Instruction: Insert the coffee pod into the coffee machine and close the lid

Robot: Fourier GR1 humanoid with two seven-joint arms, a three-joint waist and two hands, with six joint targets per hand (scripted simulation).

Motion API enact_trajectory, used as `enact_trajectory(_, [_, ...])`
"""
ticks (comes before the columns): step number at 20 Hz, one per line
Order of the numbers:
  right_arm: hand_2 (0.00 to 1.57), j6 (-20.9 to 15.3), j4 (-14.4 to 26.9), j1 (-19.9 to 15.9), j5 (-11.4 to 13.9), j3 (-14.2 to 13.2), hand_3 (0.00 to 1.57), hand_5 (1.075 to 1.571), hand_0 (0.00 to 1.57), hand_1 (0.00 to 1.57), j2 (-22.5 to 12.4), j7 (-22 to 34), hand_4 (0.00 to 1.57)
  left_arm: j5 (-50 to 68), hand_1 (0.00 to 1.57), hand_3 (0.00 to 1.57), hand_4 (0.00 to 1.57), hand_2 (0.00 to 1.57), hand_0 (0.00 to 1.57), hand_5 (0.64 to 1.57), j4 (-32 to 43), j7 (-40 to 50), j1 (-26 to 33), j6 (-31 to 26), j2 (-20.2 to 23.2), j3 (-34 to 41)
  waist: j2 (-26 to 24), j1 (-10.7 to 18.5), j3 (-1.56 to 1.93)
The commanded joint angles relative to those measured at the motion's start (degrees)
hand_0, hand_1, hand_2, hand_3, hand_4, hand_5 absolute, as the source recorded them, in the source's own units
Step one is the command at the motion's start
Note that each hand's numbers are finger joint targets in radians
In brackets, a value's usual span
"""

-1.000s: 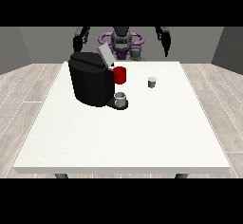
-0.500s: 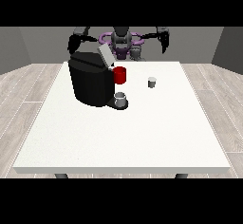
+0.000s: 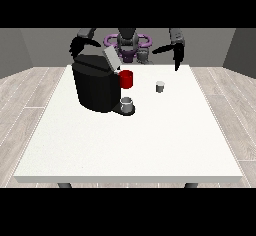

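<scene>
A black coffee machine (image 3: 96, 86) stands on the white table (image 3: 130, 140) at the view's left, its grey lid (image 3: 110, 58) tilted up. A small grey cup (image 3: 127, 104) sits on its drip base. The coffee pod (image 3: 160, 86), a small grey cylinder, stands upright on the table right of the machine. The hand at the view's right (image 3: 178, 56) hangs above the table's far edge, up and right of the pod, fingers pointing down and apart from it. The hand at the view's left (image 3: 76, 47) hovers behind the machine's top.
A red mug-like part (image 3: 126, 79) sticks out beside the machine's front. The robot's purple and grey torso (image 3: 129, 44) is behind the far edge. Wood floor surrounds the table.
The arm at the view's right has moved slightly outward and lowered its hand towards the table's far edge. The hand at the view's left has dropped slightly behind the machine. Pod and machine have not moved.
</scene>
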Motion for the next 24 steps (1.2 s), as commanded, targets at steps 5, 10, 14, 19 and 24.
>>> enact_trajectory(5, [0.00,0.5,2.1,-0.6,0.6,1.0,0.00,1.571,0.00,0.00,0.9,-5.1,0.28,-3.2,0.00,0.00,0.00,0.00,0.00,1.571,12.9,-2.1,-6.9,0.9,1.8,2.3,4.7,-1.9,-0.01])
enact_trajectory(10, [0.00,-1.4,0.0,-2.4,1.2,3.1,0.00,1.571,0.00,0.00,1.5,2.1,0.33,-5.7,0.00,0.00,0.00,0.00,0.00,1.571,21.0,-0.5,-11.5,1.3,3.0,2.7,3.8,-2.7,-0.02])
enact_trajectory(14, [0.00,-0.9,5.3,-5.4,-1.0,-1.7,0.00,1.571,0.00,0.00,-0.6,1.9,0.40,-8.6,0.00,0.00,0.00,0.00,0.00,1.571,22.0,-1.2,-12.1,-0.4,4.3,0.5,4.0,-0.4,-0.01])
enact_trajectory(19, [0.00,-2.6,7.8,-9.7,0.6,-1.6,0.00,1.571,0.00,0.00,-0.6,3.7,0.39,-13.6,0.00,0.00,0.00,0.46,0.00,1.571,26.2,-4.2,-13.5,3.1,1.4,-2.4,5.0,0.3,-0.02])
enact_trajectory(24, [0.00,-3.5,12.2,-10.2,2.1,-2.7,0.00,1.571,0.00,0.00,-1.8,4.2,0.42,-15.7,0.70,0.43,0.00,0.78,0.70,1.571,28.9,-0.1,-14.9,3.0,0.4,-3.2,3.1,1.3,-0.01])
